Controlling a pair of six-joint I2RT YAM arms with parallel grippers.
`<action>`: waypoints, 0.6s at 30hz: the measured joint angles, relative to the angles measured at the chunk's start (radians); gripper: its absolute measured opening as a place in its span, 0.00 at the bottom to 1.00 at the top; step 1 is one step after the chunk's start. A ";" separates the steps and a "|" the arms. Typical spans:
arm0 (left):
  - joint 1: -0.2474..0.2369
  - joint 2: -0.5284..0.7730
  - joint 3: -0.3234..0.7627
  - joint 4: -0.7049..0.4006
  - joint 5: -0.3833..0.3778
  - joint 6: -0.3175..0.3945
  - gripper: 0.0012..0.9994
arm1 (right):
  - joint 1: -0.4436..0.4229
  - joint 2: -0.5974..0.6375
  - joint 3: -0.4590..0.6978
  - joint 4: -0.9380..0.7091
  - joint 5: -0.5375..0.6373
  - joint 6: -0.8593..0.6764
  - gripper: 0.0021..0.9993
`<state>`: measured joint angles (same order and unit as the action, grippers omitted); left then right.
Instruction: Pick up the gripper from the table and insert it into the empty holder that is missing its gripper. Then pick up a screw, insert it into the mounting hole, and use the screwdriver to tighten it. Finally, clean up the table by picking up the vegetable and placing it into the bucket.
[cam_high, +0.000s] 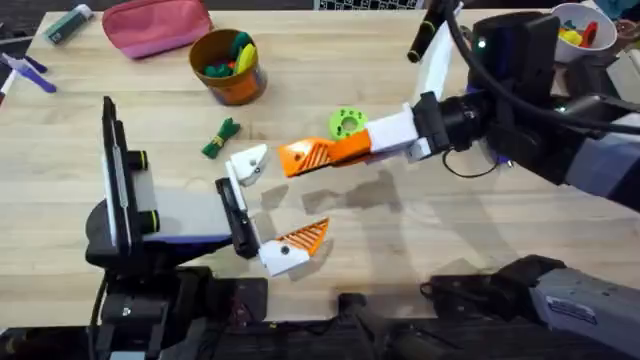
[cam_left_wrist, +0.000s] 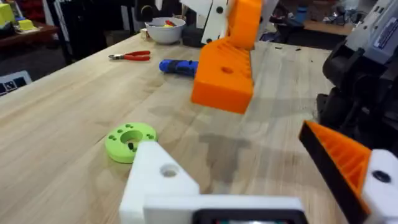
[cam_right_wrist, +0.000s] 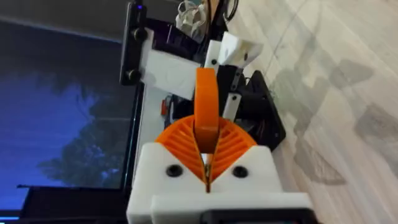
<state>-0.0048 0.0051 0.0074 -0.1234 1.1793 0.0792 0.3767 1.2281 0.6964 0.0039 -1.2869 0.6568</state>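
You're working over a light wooden table (cam_high: 420, 240). On it, near the middle, lies the green disc (cam_high: 347, 123), with the small dark-green vegetable (cam_high: 220, 138) to its left. Behind the vegetable stands the orange-brown bucket (cam_high: 230, 66) with coloured toys inside, and beside that the pink pouch (cam_high: 157, 25). A white bowl (cam_high: 583, 30) sits at the far right corner. From the left wrist you can also see red-handled pliers (cam_left_wrist: 130, 56) and the blue screwdriver (cam_left_wrist: 178, 66) lying near each other.

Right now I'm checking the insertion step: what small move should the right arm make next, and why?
Probably ease the right tool toward the empty holder: it grips the orange wedge just short of that bare white base, not yet seated.
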 joint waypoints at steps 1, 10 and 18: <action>0.000 0.000 0.000 0.000 0.000 0.000 0.99 | 0.000 0.001 0.000 0.001 -0.007 -0.004 0.01; 0.000 0.000 0.000 0.000 0.000 0.000 0.99 | 0.000 0.009 -0.027 0.120 -0.042 0.023 0.01; 0.000 0.000 0.000 0.000 0.000 0.000 0.99 | 0.000 0.040 -0.154 0.630 -0.042 0.298 0.01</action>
<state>-0.0048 0.0051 0.0074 -0.1234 1.1793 0.0792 0.3767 1.2684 0.5426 0.6336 -1.3293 0.9550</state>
